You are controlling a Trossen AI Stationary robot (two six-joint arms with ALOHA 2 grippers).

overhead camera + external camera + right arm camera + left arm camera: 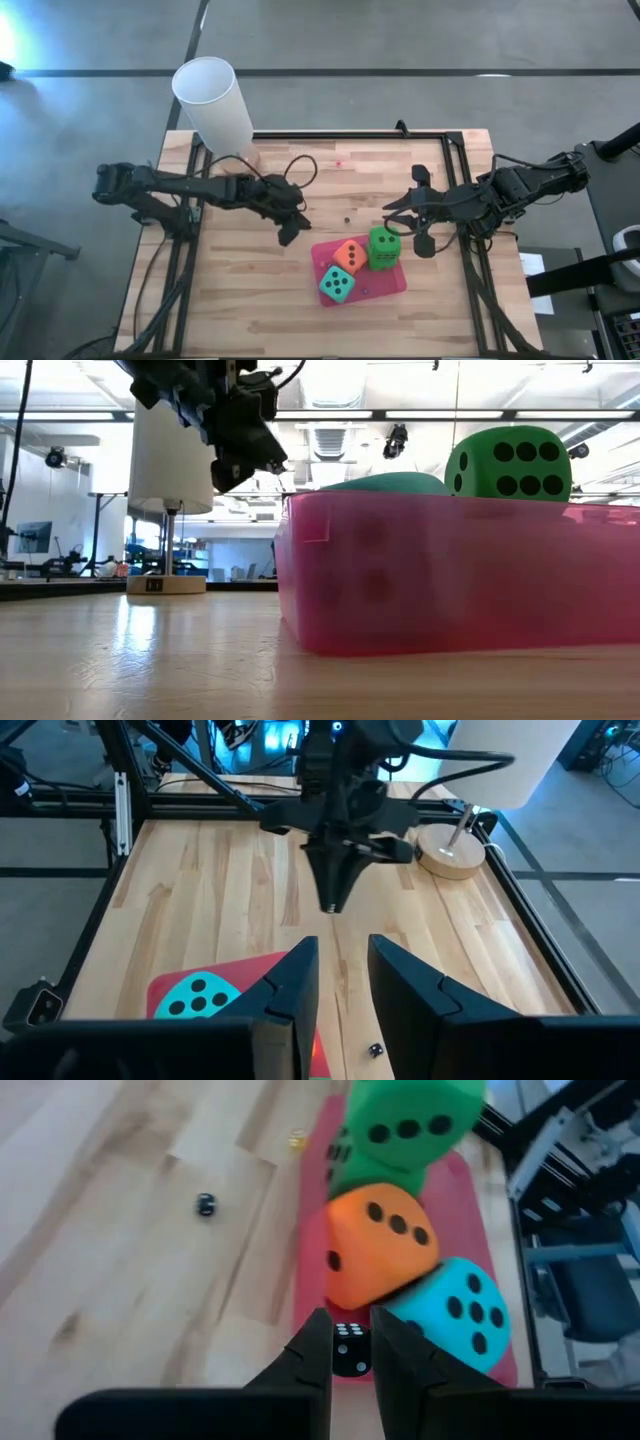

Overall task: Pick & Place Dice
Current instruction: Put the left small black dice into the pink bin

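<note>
Left wrist view shows the left end effector [350,1345] clenched on a tiny black die [349,1350], poised beside the pink tray [385,281] holding orange [349,256], teal [337,285] and green [384,247] dice. Right end effector [404,222] hovers slightly parted, empty, just beside the tray over the surface [250,290].

Left gripper [288,236] jaws clamped; right gripper [408,228] parted.

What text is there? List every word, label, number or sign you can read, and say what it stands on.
No words, brands or numbers can be read.
Label on the lamp base: too small to read.
Green die, orange die, teal die, small black die: pips only, no writing.
</note>
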